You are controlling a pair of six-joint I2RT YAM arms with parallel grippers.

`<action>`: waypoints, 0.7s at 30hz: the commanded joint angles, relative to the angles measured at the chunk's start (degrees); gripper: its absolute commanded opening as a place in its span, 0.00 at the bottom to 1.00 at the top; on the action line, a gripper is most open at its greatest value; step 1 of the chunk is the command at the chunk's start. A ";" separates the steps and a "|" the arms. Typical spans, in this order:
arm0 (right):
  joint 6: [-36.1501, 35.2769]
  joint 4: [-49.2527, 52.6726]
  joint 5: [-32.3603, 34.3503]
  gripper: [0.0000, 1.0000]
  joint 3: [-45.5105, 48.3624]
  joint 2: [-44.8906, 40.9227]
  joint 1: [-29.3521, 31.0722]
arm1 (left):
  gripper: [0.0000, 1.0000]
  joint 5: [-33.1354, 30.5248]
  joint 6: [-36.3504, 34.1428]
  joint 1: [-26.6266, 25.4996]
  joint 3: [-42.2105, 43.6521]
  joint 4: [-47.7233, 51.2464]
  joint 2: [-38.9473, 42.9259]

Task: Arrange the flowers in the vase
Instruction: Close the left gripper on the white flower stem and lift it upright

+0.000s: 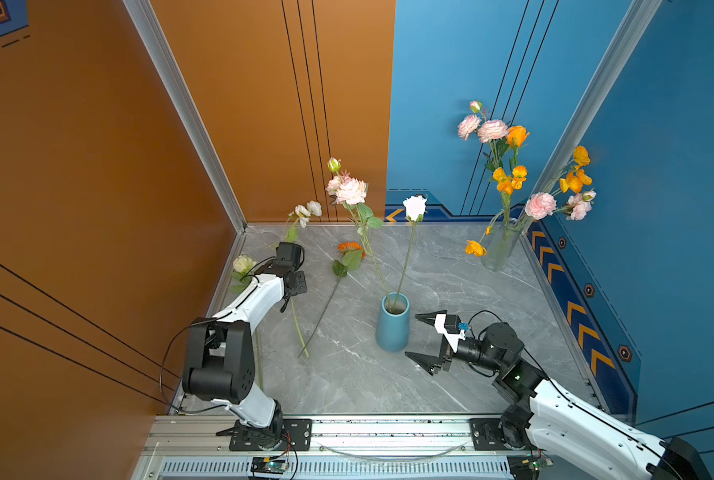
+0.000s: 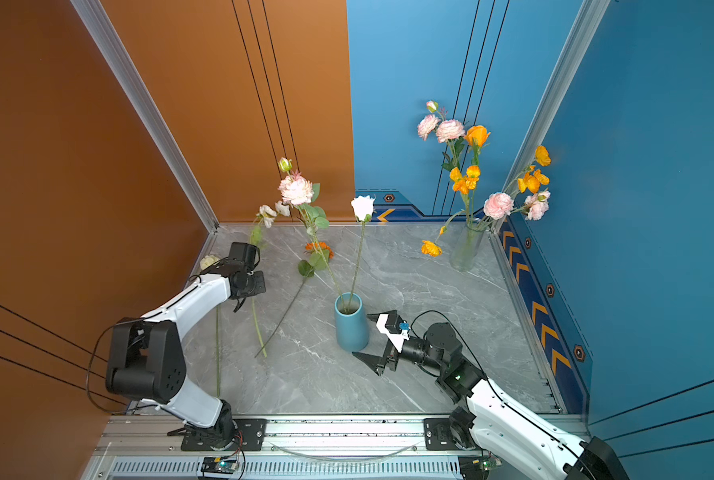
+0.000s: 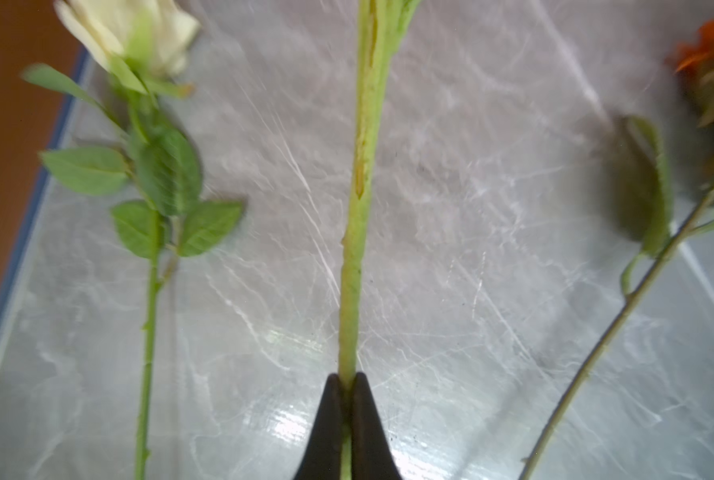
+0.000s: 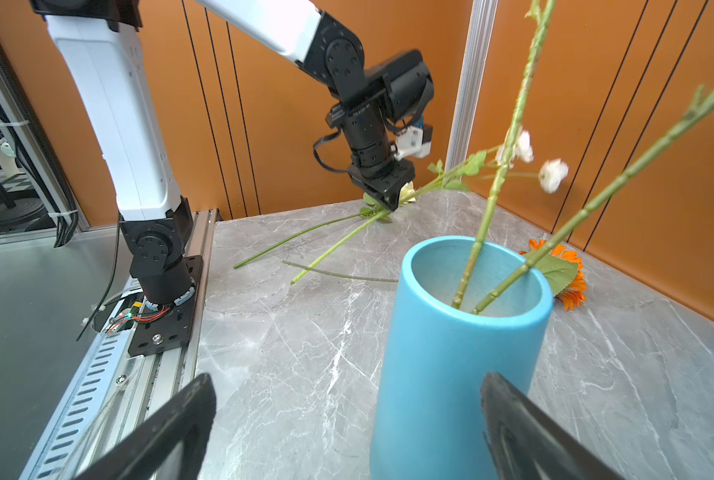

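Pick-up step: the left claw [image 3: 349,376] is clamped on a white flower's stem [image 3: 357,232] a little above the worktop [image 1: 450,374]. The right claw [image 1: 411,335] stands wide apart beside the vase [image 1: 392,328], which holds two flowers [image 1: 414,208]. The next move likely calls for lifting the stem higher, tipping it upright and threading its end into the vase's mouth.

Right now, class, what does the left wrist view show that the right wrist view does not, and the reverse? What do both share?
Left wrist only: the brownish split along the pale green stem, seen close up, pinched by the shut left fingers. Right wrist only: the blue vase holding two stems, the open right fingers, the left arm. Both: the held stem, the cream rose, the orange flower, the marble table.
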State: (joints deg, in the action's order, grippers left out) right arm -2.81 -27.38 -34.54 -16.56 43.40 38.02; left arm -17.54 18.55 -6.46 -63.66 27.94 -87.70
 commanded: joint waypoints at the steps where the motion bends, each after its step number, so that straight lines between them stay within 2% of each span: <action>1: -0.25 1.01 -0.66 1.00 -1.24 -0.96 -0.31 | 0.00 -11.06 -2.72 -1.26 -0.54 2.72 7.79; 4: 0.17 0.21 -0.17 1.00 -0.64 -1.92 -0.67 | 0.00 -17.34 -5.67 -2.14 0.56 2.64 14.39; 8: 1.13 -0.73 0.31 1.00 0.07 -3.16 -1.37 | 0.00 -22.03 -7.81 -2.02 2.30 2.47 24.24; 13: 1.64 -1.25 1.32 1.00 0.80 -4.30 -1.89 | 0.00 -20.88 -8.63 -3.97 4.19 0.11 38.10; 15: 1.92 -1.70 1.36 1.00 0.99 -4.45 -2.07 | 0.00 -15.92 -9.00 -6.21 6.78 -3.93 43.57; 18: 2.18 -2.23 1.54 1.00 1.21 -4.29 -2.34 | 0.00 -2.80 -9.65 -9.83 10.61 -14.55 50.24; 21: 2.45 -2.66 1.92 1.00 1.48 -4.10 -2.78 | 0.00 7.16 -8.28 -14.67 12.00 -25.18 52.20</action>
State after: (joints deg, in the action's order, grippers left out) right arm -1.48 -28.16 -34.06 -15.92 39.53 35.75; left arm -23.33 10.31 -18.06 -53.28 15.75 -35.51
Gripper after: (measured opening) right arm 0.998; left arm 0.057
